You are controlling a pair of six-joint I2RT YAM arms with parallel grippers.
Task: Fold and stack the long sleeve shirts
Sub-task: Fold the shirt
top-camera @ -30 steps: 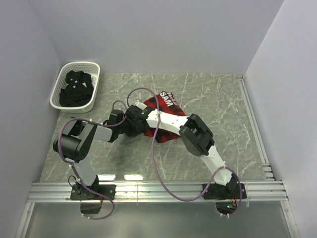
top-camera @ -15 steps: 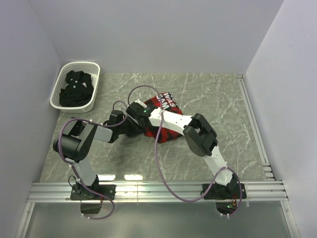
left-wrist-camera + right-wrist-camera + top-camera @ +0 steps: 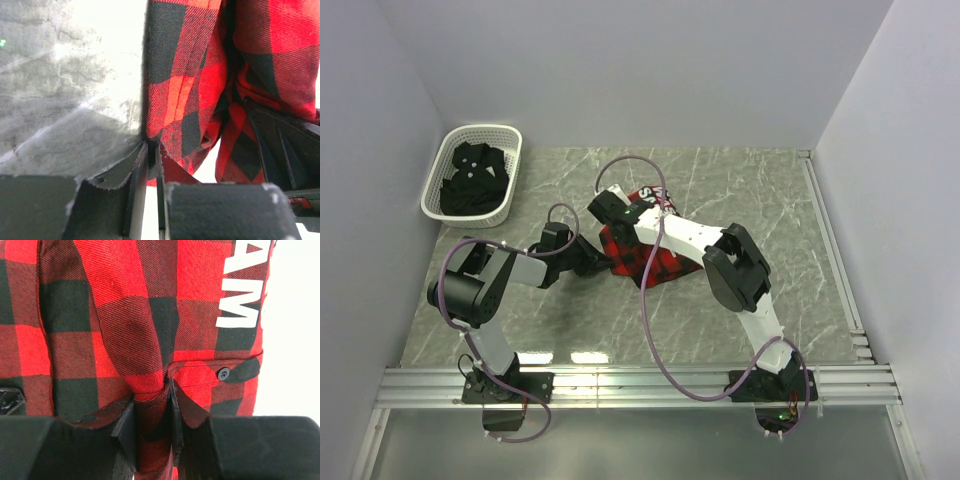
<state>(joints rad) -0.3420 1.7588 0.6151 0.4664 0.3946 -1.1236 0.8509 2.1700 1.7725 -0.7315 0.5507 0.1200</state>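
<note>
- The grey-shelled left arm [image 3: 525, 268] has rounded link covers set between chunky black cylindrical joints.
- The white-shelled right arm [image 3: 685, 237] has smooth pale covers and a bulky black joint housing midway along it.
- A thin purple cable [image 3: 645, 310] runs in loose loops along the right arm.
- A second purple cable [image 3: 442, 283] runs along the left arm.
- Each arm has a flat base: the black left base plate [image 3: 498, 385] and the black right base plate [image 3: 770, 385].
- A small green light [image 3: 782, 415] glows by the right base.
- The left pincer [image 3: 152, 147] has matt black fingers with pale, scuffed edges.
- The right pincer [image 3: 167, 382] has blocky matt black fingers.
</note>
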